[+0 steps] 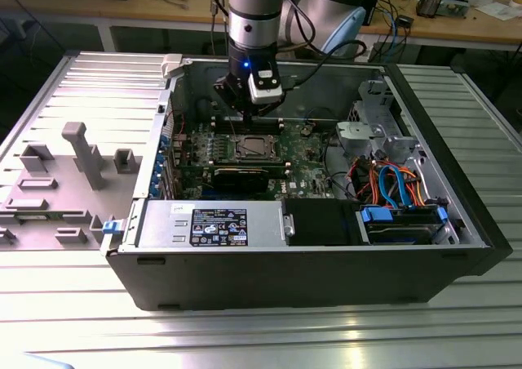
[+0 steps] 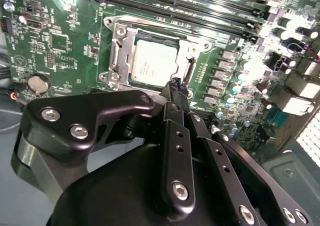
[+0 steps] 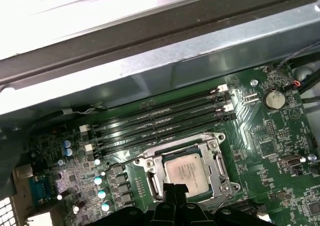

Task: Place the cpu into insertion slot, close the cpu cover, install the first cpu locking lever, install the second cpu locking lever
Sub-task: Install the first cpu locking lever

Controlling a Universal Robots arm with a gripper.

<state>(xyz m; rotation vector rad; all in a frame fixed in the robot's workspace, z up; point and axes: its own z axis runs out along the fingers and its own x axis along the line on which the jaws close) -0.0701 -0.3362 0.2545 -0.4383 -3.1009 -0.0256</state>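
Gripper (image 2: 176, 89) near insertion slot (image 2: 117, 56) | cpu (image 2: 150, 63) dull silver-grey (seemingly seated)

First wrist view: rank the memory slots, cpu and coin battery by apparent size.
1. Memory slots, the long bank
2. Cpu
3. Coin battery, clearly smallest

All sit on one board, so nearness to the camera hardly skews the order.

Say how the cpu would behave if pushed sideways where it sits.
Probably stiff: the cpu shows a flat metal face. It likely would not slide, since the silvery cpu cover frames its edges. Being thin and flat, it shouldn't roll or tip.
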